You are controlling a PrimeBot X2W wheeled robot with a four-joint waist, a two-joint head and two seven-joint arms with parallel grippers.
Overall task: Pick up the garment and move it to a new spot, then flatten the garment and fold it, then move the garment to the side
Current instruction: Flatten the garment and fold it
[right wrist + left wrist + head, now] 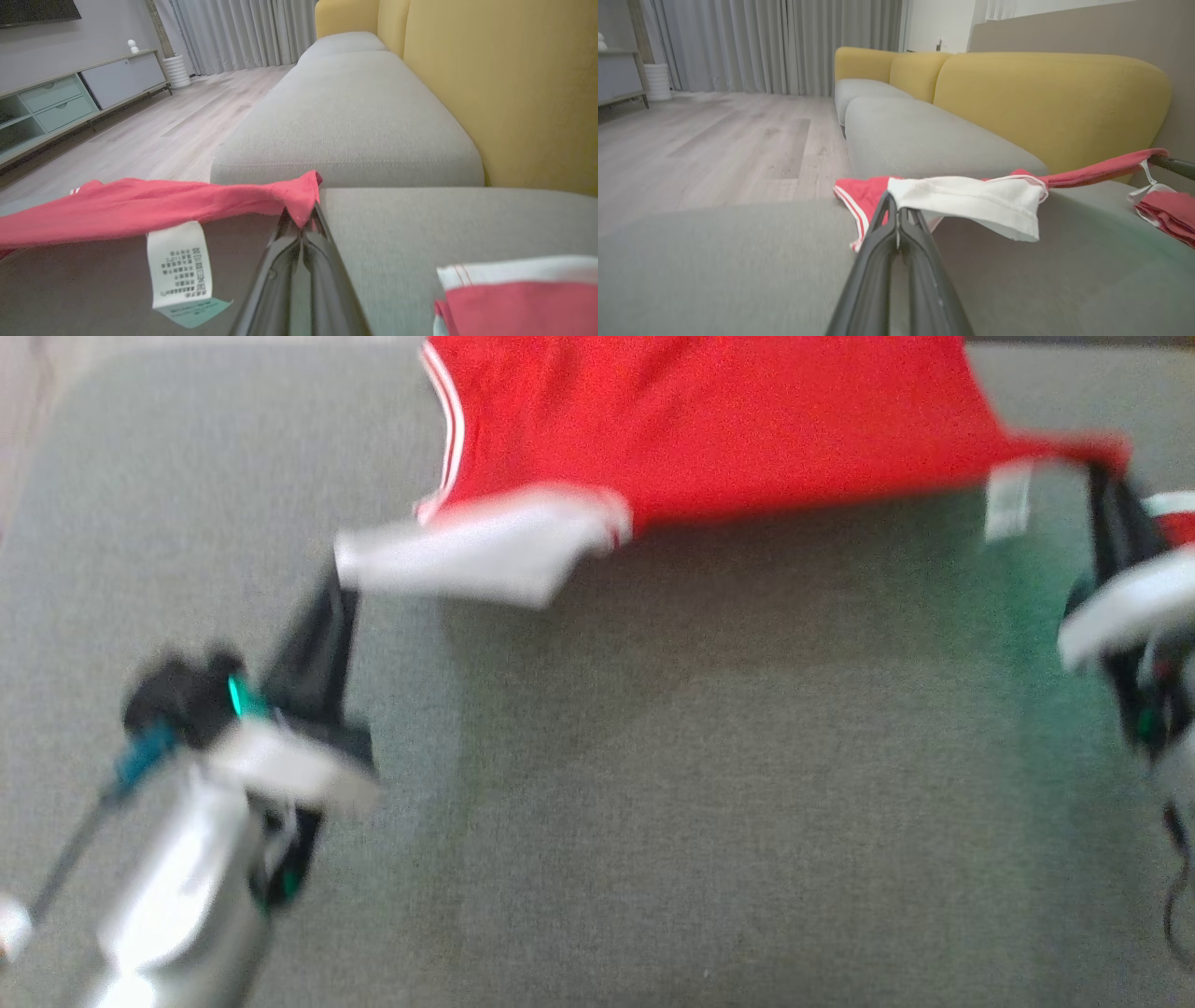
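The garment [709,420] is red with white trim and a white sleeve, and it hangs stretched above the grey sofa seat [653,803]. My left gripper [341,581] is shut on the white sleeve [971,200]; its tips [896,210] pinch the sleeve's edge. My right gripper [1102,476] is shut on a red corner of the garment [306,196], its tips [301,224] closed under the cloth. A white care label [180,266] dangles from the stretched hem. Another red and white garment [514,298] lies on the seat by my right wrist.
Yellow back cushions [1045,98] line the far side of the sofa. More grey seat cushions [345,116] run on beyond. A wooden floor [705,140], grey curtains [775,42] and a low cabinet [70,102] lie past the sofa's edge.
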